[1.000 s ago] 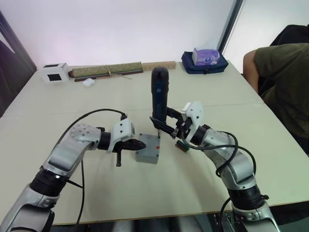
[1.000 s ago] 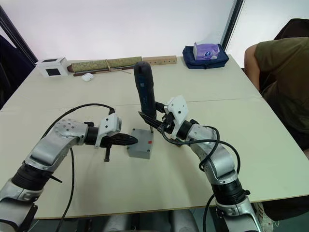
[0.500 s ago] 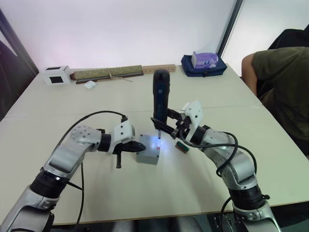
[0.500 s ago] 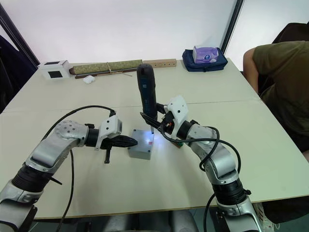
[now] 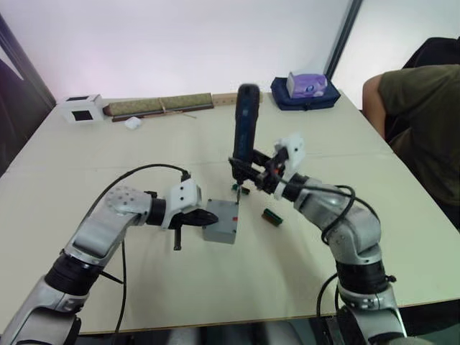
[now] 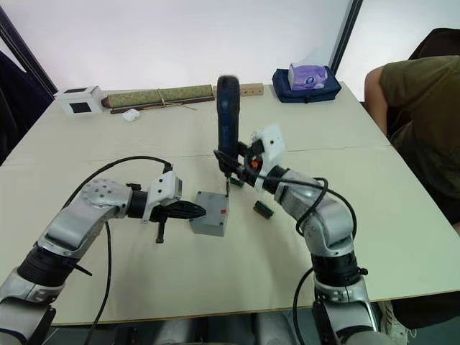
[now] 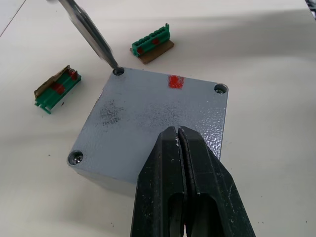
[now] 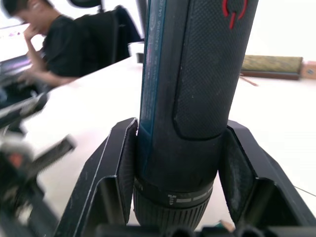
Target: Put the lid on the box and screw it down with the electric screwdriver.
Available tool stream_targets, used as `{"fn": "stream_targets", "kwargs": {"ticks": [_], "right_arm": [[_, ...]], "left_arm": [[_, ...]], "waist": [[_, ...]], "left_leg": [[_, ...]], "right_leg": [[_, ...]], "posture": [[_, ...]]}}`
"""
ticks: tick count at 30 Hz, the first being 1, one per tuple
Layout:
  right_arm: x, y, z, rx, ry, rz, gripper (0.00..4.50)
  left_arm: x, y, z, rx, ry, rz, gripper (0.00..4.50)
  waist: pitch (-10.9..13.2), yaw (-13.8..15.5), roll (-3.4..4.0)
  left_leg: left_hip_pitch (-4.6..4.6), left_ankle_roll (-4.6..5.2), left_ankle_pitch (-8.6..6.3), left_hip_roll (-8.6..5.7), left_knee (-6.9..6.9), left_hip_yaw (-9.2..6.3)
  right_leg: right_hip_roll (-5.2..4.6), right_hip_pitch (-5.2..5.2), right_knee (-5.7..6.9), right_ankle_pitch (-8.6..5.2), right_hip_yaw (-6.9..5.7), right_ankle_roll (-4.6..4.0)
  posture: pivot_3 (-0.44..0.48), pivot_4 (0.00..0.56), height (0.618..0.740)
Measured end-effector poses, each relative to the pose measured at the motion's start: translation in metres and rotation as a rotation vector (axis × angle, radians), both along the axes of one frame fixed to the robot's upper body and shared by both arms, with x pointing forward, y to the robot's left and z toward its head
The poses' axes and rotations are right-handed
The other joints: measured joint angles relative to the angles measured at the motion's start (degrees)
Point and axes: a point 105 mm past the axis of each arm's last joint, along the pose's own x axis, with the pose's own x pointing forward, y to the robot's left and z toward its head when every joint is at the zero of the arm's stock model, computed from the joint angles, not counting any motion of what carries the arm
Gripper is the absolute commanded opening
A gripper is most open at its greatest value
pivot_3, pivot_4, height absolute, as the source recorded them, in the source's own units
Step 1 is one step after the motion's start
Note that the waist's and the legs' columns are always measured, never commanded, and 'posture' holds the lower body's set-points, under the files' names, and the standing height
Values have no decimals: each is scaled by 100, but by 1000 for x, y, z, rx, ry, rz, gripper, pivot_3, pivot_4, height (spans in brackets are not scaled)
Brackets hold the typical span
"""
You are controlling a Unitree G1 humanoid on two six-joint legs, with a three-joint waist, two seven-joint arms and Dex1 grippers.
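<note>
Grey square plastic lid (image 7: 148, 123) with its small red mark sits closed on the small grey plastic box (image 5: 221, 221), right in the middle of the broad pale beige table (image 5: 144, 287), a smooth matt top with a seam running across it. White wall behind, a dark pillar at the far right corner, and a person in an olive shirt (image 5: 424, 129) seated at the table's right edge. Along the far edge: a white carton with a black square (image 5: 80, 108), a long greenish mat-like strip (image 5: 158, 105), a pale wooden bar (image 6: 251, 90), a small white object (image 5: 131, 123), and a dark blue bag with a purple tissue pack on top (image 5: 305, 92).

The lid's face is speckled, finely textured, with a screw head showing in two corners. Over at the left, the left gripper (image 7: 178, 143) has its two black fingers pinched together with nothing between them, tips over the left edge of the lid. The right gripper (image 8: 180, 148) clamps the thick black-blue cylindrical electric screwdriver (image 5: 245, 129) between its fingers, upright, grippy dotted rubber on the barrel. Its thin metal bit (image 7: 91, 34) slants down with the tip at a corner hole of the lid. Two small green ribbed connector blocks with red inserts lie on the table just beside the box, one (image 7: 152, 43) past its far edge, the other (image 7: 57, 88) off to one side
</note>
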Motion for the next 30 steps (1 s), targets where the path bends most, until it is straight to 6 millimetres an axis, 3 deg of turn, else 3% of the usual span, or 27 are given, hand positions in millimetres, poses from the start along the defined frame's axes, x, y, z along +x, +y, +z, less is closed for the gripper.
{"fn": "stream_targets", "kwargs": {"ticks": [4, 6, 8, 9, 11, 16, 20, 24, 27, 29, 30], "right_arm": [[7, -20, 45, -5, -35, -91, 1798], [9, -33, 48, -97, 8, -137, 1798], [10, -53, 34, -256, 111, -184, 1798], [10, -72, 17, -370, 224, -217, 1798], [10, -94, -7, -439, 372, -266, 1798], [3, -118, -35, -530, 579, -286, 1798], [0, -127, -53, -568, 690, -291, 1798], [0, -137, -87, -581, 873, -306, 1798], [5, -141, -91, -554, 903, -320, 1798], [6, -142, -93, -555, 906, -318, 2796], [9, -142, -94, -552, 897, -318, 2951]], "left_arm": [[0, 2, 4, -26, 4, 6, 0], [-3, 1, 11, -52, 2, 1, 0], [-6, -1, 26, -95, -19, -14, 0], [-8, 1, 38, -121, -41, -16, 0], [-9, 4, 54, -149, -68, -11, 0], [-19, 0, 76, -212, -82, -38, 0], [-22, -1, 77, -216, -67, -33, 0], [-29, -3, 79, -203, -73, -33, 0], [-30, -2, 78, -192, -74, -11, 0], [-30, -1, 77, -189, -75, 6, 0], [-30, -1, 75, -188, -65, 16, 0]], "waist": [[30, -15, 8], [34, -11, 8], [36, 10, 9], [39, 21, 5], [47, 4, 11], [66, -74, 25], [69, -112, 23], [73, -161, 17], [71, -158, 13], [68, -152, -3], [66, -154, -7]], "left_leg": [[-16, 0, 0, 0, -7, 2], [-38, 1, -1, 1, -10, -1], [-86, 1, -1, 0, -6, -6], [-97, 1, -1, -1, -3, -5], [-98, 6, -3, -7, -4, 2], [-95, 17, -9, -3, -6, 0], [-95, 17, -9, -1, -5, -1], [-94, 17, -9, -3, 2, 4], [-90, 17, -9, -2, 3, 2], [-88, 16, -9, -2, 7, 0], [-85, 17, -9, -2, 12, 1]], "right_leg": [[2, -19, -1, 5, -3, 10], [3, -39, -1, 5, -8, 10], [0, -83, 0, 6, -12, 10], [-2, -93, -3, 6, -14, 11], [-4, -94, -6, 7, -9, 12], [9, -97, -6, 6, -6, 15], [13, -97, -3, 7, -6, 15], [12, -94, -4, 8, 1, 17], [14, -91, -4, 8, 1, 18], [14, -84, -5, 9, -2, 19], [13, -78, -5, 10, -1, 20]], "posture": [[0, 150, 740], [0, 150, 740], [0, 150, 740], [0, 150, 740], [0, 150, 740], [0, 150, 740], [0, 150, 740], [0, 150, 740], [0, 150, 740], [0, 150, 740], [0, 150, 740]]}}
